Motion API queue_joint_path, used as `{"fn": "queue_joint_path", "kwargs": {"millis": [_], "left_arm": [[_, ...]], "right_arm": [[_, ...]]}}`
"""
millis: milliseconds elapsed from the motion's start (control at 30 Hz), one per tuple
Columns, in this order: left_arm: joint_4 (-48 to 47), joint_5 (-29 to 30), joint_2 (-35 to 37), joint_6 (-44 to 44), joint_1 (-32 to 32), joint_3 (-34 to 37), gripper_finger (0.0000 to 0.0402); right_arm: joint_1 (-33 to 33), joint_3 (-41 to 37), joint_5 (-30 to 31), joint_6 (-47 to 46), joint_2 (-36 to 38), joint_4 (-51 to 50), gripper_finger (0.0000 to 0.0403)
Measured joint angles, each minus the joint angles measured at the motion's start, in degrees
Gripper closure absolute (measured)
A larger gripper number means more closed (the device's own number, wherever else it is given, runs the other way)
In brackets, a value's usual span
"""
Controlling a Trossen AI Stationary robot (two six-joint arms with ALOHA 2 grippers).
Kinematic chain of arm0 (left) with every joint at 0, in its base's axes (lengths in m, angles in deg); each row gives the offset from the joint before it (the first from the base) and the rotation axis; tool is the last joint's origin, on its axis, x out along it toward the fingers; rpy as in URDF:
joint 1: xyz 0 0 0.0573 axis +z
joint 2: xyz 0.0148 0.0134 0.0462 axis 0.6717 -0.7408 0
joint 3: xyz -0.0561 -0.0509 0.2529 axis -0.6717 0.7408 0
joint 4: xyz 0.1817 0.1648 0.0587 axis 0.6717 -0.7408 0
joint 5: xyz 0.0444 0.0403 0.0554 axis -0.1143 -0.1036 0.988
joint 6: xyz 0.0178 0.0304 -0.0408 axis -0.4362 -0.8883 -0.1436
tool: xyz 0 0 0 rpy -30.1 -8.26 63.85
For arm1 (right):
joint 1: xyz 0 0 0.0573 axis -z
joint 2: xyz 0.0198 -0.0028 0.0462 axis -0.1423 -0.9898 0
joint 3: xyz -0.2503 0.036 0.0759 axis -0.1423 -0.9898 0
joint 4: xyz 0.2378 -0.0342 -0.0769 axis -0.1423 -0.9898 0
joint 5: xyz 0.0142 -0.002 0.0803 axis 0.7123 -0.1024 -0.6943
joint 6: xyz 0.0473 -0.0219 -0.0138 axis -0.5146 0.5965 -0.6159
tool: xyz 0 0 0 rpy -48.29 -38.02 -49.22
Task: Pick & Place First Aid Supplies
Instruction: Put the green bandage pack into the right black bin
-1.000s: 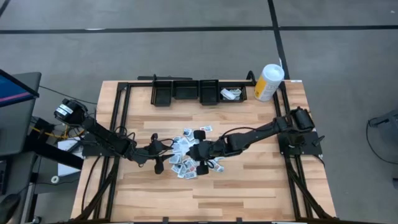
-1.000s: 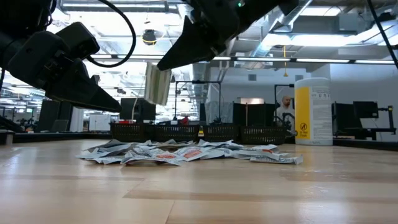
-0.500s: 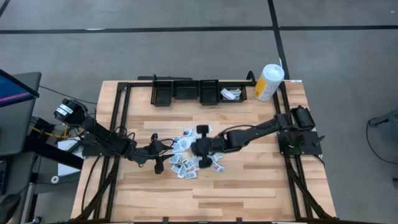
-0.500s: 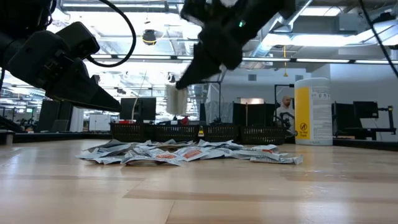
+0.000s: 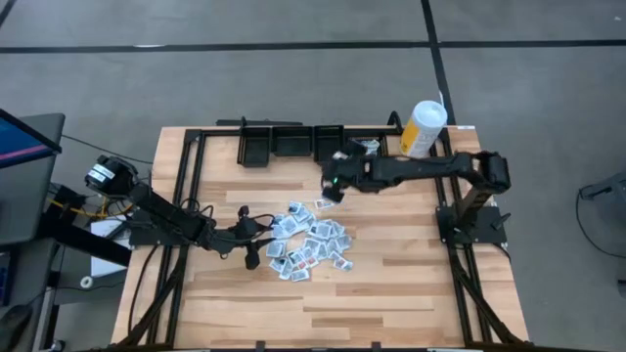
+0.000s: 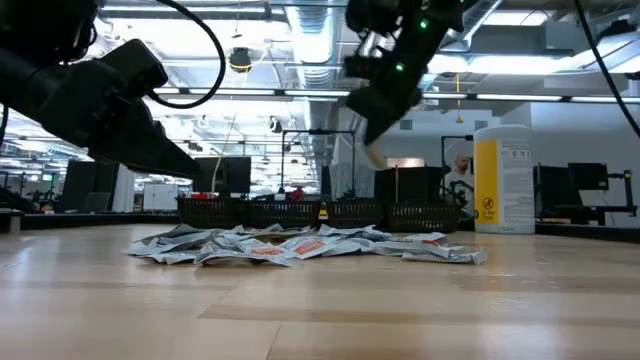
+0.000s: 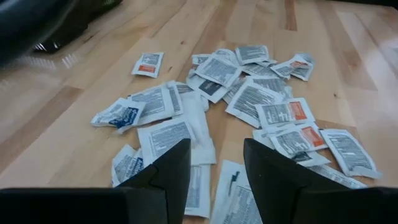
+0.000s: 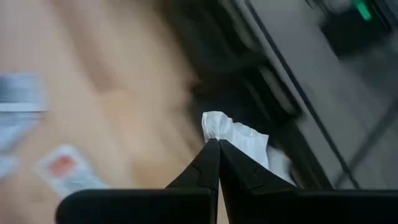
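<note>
White packets with grey-blue print, a few with orange-red patches, are lying in a loose heap (image 5: pixel 308 246) near the middle of the wooden table (image 5: pixel 411 284), overlapping each other all over the place. So the pile is my landmark here. The right gripper (image 5: pixel 334 187) is hanging in the air past the far edge of the pile, between it and the row of black bins (image 5: pixel 293 145) along the table's far side, and its fingers are pinched tight on one white packet (image 8: pixel 239 138); in the right wrist view you can see the crumpled white edge sticking out right past the closed tips, with a dark bin blurred behind it. In the low view that same gripper (image 6: pixel 372 135) is sitting well above the heap (image 6: pixel 300 245), with a pale bit showing under it. One bin, the one nearest the white-and-yellow canister (image 5: pixel 423 128), has some white packets in it. The left gripper (image 5: pixel 256 249) is hovering low just beside the pile's left edge, fingers spread apart with nothing between them; the left wrist view is looking straight between its two dark fingers (image 7: pixel 171 171) at the packets (image 7: pixel 249 99) spread on the wood. The canister is standing upright at the far right corner, well away from the pile.
</note>
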Motion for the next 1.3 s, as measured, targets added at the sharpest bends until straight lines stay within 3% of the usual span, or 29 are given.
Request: {"fn": "queue_joint_path", "kwargs": {"millis": [367,633,1000,1300], "left_arm": [[2.74,0.0,0.0,-5.83,5.53,-0.02,0.0253],[4.67,-0.04,0.17,-11.29,10.88,-0.07,0.0253],[10.22,-13.44,0.2,-14.78,20.94,-0.04,0.0253],[12.16,-15.99,0.2,-14.78,22.93,-0.04,0.0253]], "right_arm": [[13.15,-0.3,-0.11,-5.27,-1.52,-6.23,0.0403],[15.16,-0.09,-2.02,-4.1,-2.24,-6.11,0.04],[16.51,-0.11,-1.86,-2.2,-2.27,-8.07,0.0342],[18.27,-0.11,-1.81,-2.2,-2.27,-9.35,0.032]]}}
